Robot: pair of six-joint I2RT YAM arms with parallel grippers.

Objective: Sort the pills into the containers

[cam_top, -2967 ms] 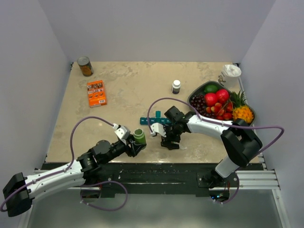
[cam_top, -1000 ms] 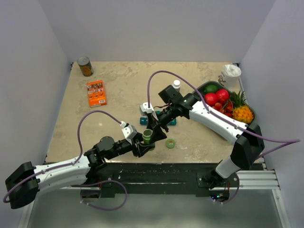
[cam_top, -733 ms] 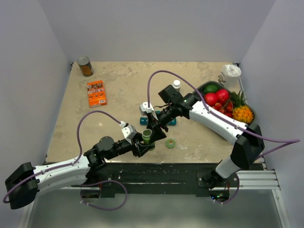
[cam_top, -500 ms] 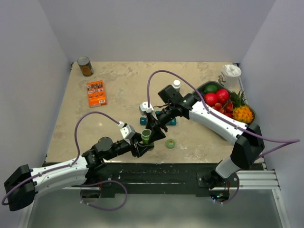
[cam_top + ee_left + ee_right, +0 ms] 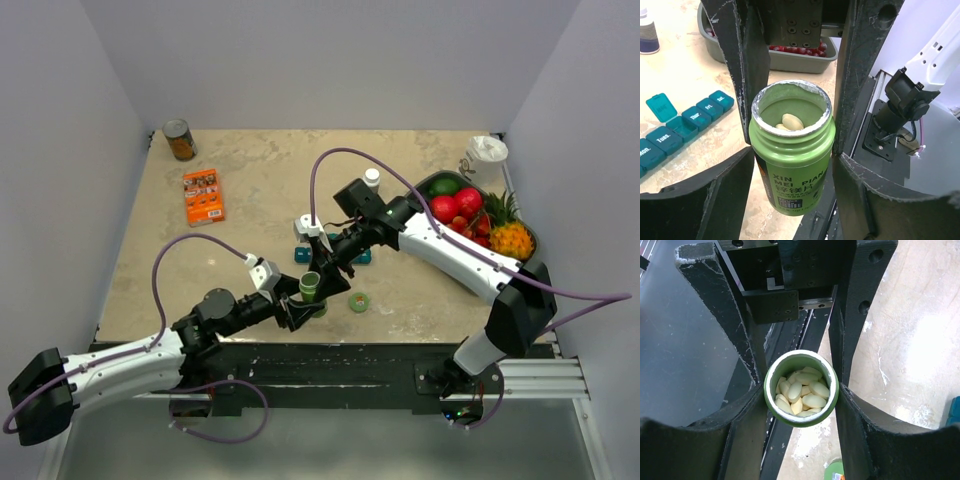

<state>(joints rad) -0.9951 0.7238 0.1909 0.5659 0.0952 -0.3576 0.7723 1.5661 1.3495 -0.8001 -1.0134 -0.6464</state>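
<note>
A green pill bottle [image 5: 309, 288] is held uncapped above the table's front edge, with pale oval pills [image 5: 800, 390] inside. My right gripper [image 5: 325, 268] reaches down from behind and is shut on the bottle's neck; its fingers [image 5: 842, 390] press the rim on both sides. Around the bottle's body sits my left gripper [image 5: 792, 157], open, its fingers [image 5: 735, 185] just off the label. The teal containers strip [image 5: 685, 125] lies behind, one lid raised, partly hidden by the right arm from above. The green cap [image 5: 359, 301] rests on the table.
A grey fruit tray [image 5: 420, 185] stands at the right, with a white cup [image 5: 487, 155] behind it. A small dark bottle with a white cap [image 5: 371, 180] is beside the tray. An orange box [image 5: 203, 195] and a can [image 5: 179, 139] sit far left.
My right fingers have closed on the bottle's neck. My left jaws have widened off the bottle and the left arm has shifted slightly right.
</note>
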